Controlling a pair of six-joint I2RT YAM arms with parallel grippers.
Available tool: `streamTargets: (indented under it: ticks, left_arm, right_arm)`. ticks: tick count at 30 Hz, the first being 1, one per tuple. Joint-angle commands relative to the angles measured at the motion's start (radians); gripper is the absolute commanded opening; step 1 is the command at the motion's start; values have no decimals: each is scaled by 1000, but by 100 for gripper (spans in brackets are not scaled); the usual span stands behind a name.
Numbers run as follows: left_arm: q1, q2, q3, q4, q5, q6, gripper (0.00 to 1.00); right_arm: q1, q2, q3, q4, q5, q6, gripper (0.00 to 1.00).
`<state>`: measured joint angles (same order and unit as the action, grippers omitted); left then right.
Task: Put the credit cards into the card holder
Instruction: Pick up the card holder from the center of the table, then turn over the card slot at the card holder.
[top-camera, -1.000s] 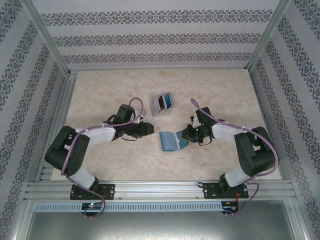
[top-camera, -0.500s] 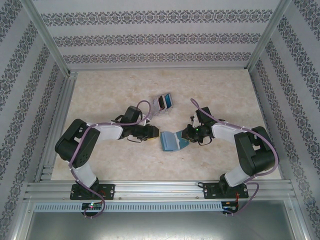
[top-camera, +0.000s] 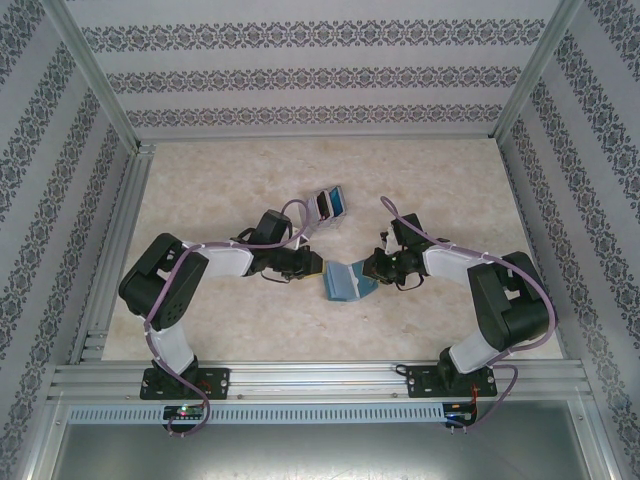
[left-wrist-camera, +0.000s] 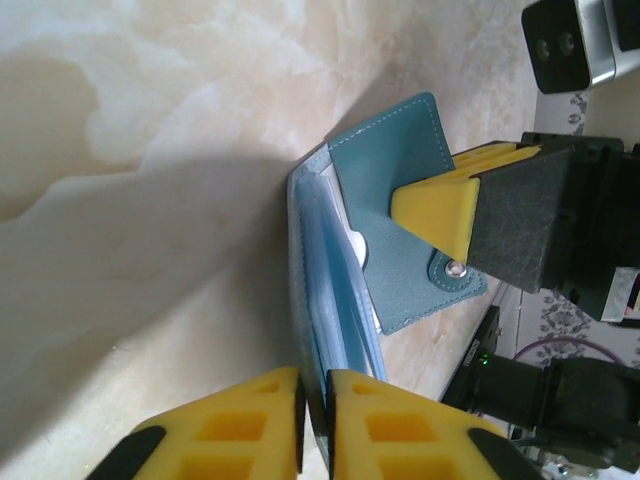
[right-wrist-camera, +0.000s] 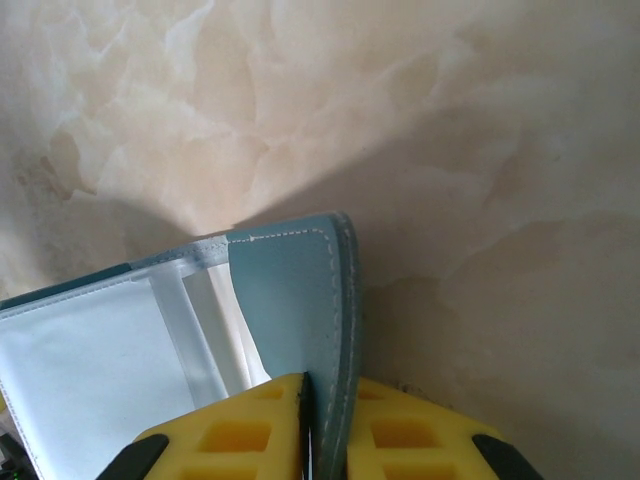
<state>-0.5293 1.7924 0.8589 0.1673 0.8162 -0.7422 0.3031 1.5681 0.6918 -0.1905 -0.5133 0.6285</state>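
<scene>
Both sides gripped | right gripper (right-wrist-camera: 322, 390) pinches card holder (top-camera: 342, 282) flap | left gripper (left-wrist-camera: 316, 385) pinches opposite edge | likely keeping it spread open

Lab test cell: aluminium frame (top-camera: 320, 378), wallpapered walls (top-camera: 320, 70)

Both arms are reaching inward and low over the middle of the table, with their wrists facing each other. The left gripper (left-wrist-camera: 316, 400) is pinching one edge of the holder (left-wrist-camera: 385, 170), its fingers nearly touching. The right gripper (right-wrist-camera: 327, 405) is clamping the raised flap.
</scene>
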Motion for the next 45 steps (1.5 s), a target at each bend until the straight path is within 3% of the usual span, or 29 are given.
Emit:
streamTargets:
  ticks: [1,4,7,11,14,20,28,32,37,45]
  left_arm:
    - [-10,-7,28,39,21,-2,11]
    - [-8,-24,46,5,14,14,5]
    - [-1,-52,99,-128,-7,73,0]
    - [10,-89,264,-480,-53,234,0]
    - [11,-70,441,-821,-152,376,0]
    - [26,-3,602,-1132,-215,460,0]
    - [14,72,661,-1269,-339,445,0]
    - [12,64,660,-1252,-380,407,0]
    - [12,52,646,-1232,-423,378,0]
    - [18,46,612,-1159,-349,352,0]
  right_arm:
    - [-1,18,13,5,2,2,16]
    - [5,20,14,10,-2,5,17]
    - [6,11,21,3,-8,2,27]
    - [3,-26,42,-40,-1,-15,40]
    - [-3,-63,69,-84,-2,-31,44]
    - [-1,-124,136,-174,6,-62,46]
    - [68,-140,164,-165,-2,-41,47]
    - [158,-61,171,-86,-33,-10,46]
    - [202,22,164,-15,-63,17,42]
    - [252,22,178,-27,-82,-26,40]
